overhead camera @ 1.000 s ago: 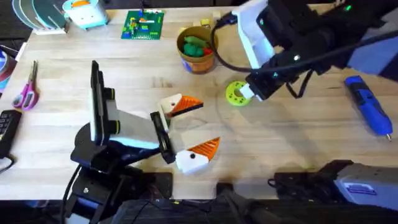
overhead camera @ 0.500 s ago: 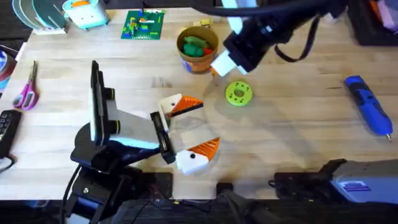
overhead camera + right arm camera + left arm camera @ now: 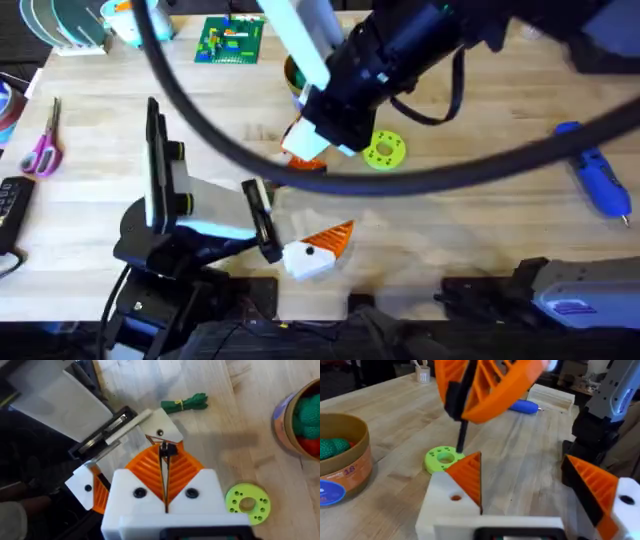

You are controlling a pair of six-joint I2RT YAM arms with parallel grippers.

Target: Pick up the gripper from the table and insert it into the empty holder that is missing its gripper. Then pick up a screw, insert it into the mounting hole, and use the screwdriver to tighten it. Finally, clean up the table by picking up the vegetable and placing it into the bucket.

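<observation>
My right gripper point(image 3: 306, 150) hangs over the table's middle, shut on a small black screw point(image 3: 168, 450) that points down from its orange pads point(image 3: 485, 385). Just beneath is the white holder point(image 3: 161, 434) on my left gripper point(image 3: 300, 212), with the orange gripper wedge point(image 3: 470, 476) seated in it and its mounting hole point(image 3: 455, 497) bare. My left gripper point(image 3: 522, 467) stands open. The blue screwdriver point(image 3: 592, 180) lies at the right. A slim green vegetable point(image 3: 185, 402) lies on the wood near the holder. The bucket point(image 3: 350, 467) holds green and red toys.
A yellow-green disc point(image 3: 384, 150) with holes lies right of my right gripper. Pink scissors point(image 3: 42, 150) rest at the left edge, and a green brick plate point(image 3: 230, 40) is at the back. The right arm's black cable loops across the table's centre.
My right arm has swung left, from beside the disc, past the bucket, to above the left gripper's far finger. The left arm has not moved.
</observation>
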